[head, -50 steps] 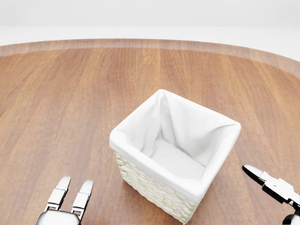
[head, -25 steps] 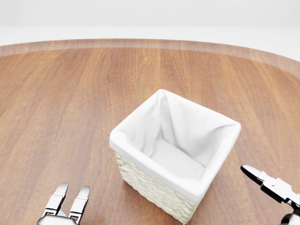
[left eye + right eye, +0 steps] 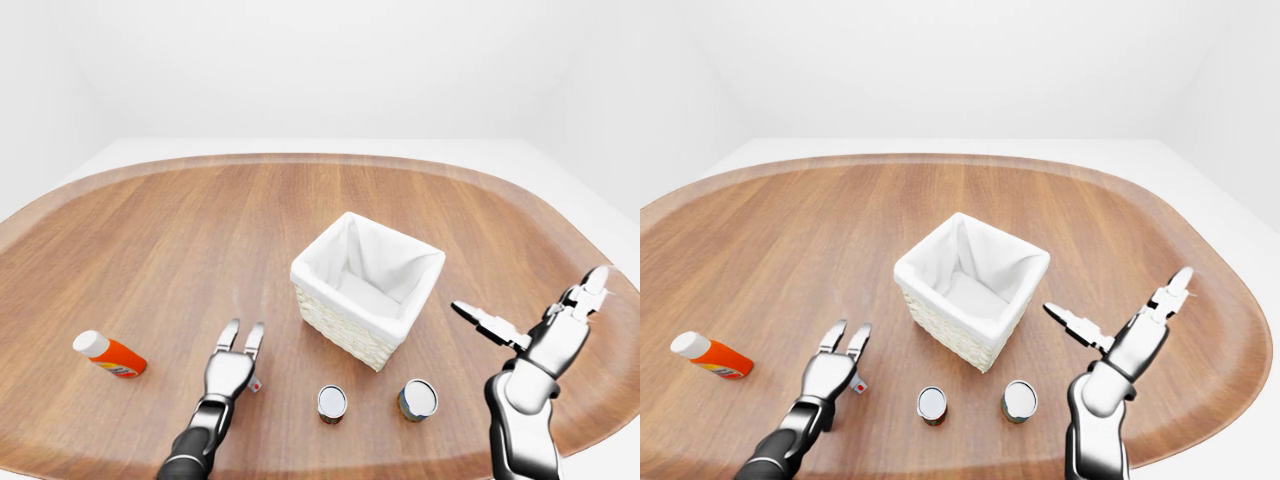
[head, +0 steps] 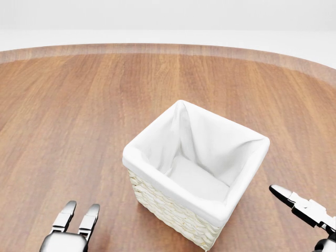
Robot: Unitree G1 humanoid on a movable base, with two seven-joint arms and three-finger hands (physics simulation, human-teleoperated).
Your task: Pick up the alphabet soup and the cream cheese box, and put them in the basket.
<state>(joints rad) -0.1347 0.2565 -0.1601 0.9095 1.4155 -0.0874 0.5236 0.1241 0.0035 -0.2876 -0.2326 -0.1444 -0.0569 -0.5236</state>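
Observation:
A white-lined wicker basket (image 3: 365, 285) stands mid-table, empty inside. Two small cans (image 3: 332, 402) (image 3: 418, 398) stand below it in the left-eye view; I cannot tell which one is the alphabet soup. A small white and red thing (image 3: 256, 386) peeks out beside my left hand, mostly hidden, and I cannot tell whether it is the cream cheese box. My left hand (image 3: 246, 328) is open and empty, fingers stretched flat over the table left of the basket. My right hand (image 3: 530, 300) is open and empty, fingers spread, raised right of the basket.
An orange bottle with a white cap (image 3: 110, 353) lies at the far left of the wooden table (image 3: 180, 230). The table's rounded edge runs close along the bottom and right of the eye views.
In the head view my left hand dipped toward the bottom edge, then rose slightly. The right hand has barely shifted. The basket has not moved.

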